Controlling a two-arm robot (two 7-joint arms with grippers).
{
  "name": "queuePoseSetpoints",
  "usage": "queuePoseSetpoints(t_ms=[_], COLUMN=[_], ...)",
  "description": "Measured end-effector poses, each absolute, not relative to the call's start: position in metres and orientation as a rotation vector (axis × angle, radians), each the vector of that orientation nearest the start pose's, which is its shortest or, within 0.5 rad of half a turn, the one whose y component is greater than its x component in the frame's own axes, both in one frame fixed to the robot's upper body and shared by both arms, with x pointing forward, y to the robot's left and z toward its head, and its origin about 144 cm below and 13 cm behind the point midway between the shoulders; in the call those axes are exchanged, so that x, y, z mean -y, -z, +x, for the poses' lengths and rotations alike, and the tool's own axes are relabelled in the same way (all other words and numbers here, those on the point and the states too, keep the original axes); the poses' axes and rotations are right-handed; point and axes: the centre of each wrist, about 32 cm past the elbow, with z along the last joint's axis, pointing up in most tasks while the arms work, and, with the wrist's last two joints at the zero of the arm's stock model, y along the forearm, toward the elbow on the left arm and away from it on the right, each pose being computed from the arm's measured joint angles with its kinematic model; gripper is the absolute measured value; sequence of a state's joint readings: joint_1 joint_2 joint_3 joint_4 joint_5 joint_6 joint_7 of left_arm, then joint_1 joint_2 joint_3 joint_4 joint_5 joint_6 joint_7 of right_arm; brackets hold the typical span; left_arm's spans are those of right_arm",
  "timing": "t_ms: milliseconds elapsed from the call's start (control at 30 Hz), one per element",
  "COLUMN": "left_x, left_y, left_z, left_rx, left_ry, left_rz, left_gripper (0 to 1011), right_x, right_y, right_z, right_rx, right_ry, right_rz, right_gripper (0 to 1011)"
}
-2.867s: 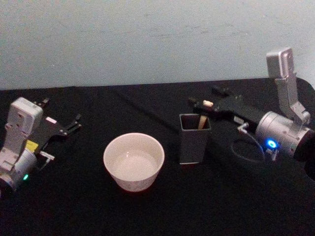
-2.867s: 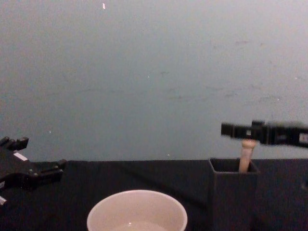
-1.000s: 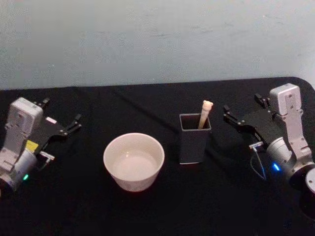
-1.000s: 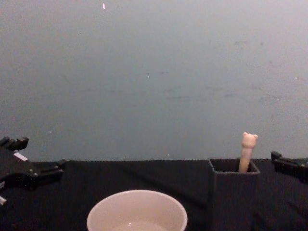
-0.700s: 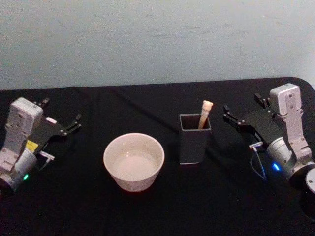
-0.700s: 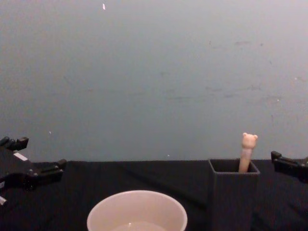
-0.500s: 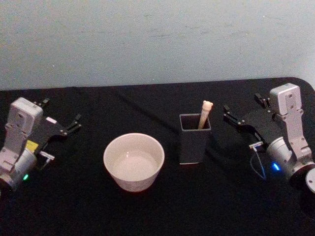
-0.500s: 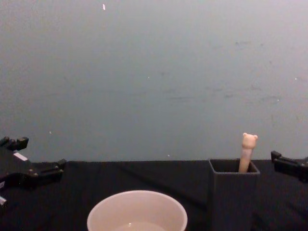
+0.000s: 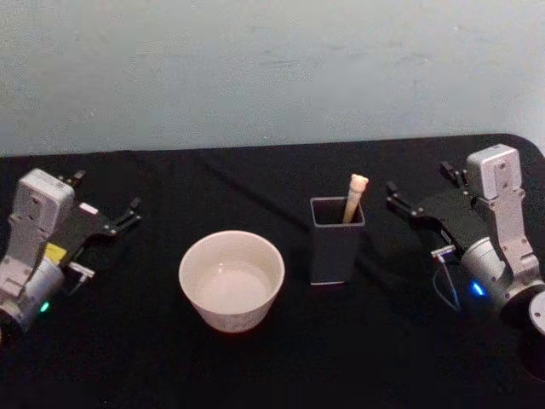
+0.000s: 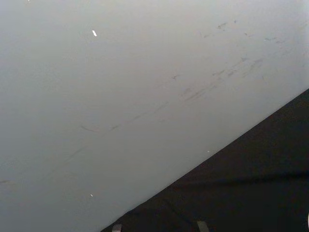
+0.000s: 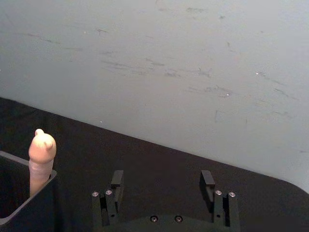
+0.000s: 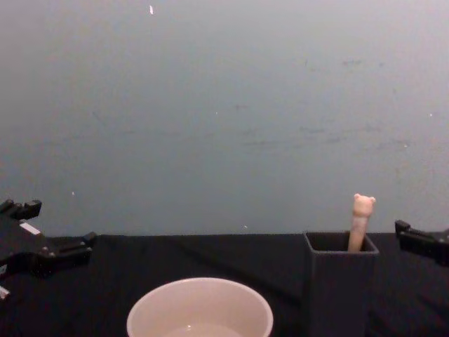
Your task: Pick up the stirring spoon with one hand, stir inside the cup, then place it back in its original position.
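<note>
Both claws, left (image 9: 106, 207) and right (image 9: 421, 192), gape over black table (image 9: 281, 366), grey wall (image 9: 272, 68) behind.

Dim, even light with no glare; black cloth (image 9: 255, 366) swallows shadows, wall (image 9: 255, 68) looks grainy, edges slightly soft throughout

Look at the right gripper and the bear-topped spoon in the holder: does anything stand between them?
Nothing visible does. The right gripper is open, to the right of the dark holder, apart from it. The stirring spoon leans in that holder, its bear head above the rim, with bare black table between them.
</note>
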State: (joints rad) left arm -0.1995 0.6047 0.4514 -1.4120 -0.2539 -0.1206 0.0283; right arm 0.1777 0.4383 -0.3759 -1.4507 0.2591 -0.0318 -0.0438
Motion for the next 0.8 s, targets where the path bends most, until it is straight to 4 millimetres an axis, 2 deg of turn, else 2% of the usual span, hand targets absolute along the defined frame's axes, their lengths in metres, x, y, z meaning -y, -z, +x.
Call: queuePoseSetpoints(t_ms=[800], left_x=[-0.3097], left_y=[-1.1398], left_z=[0.4886], left_rx=[0.285], left_ry=[-1.248], left_rz=[0.304], left_gripper=[1001], right_x=[0.2623], right_y=[-1.1446], right_z=[0.4915], right_rx=[0.147], right_ry=[1.311], right_rz=[-0.190], right_gripper=[1002])
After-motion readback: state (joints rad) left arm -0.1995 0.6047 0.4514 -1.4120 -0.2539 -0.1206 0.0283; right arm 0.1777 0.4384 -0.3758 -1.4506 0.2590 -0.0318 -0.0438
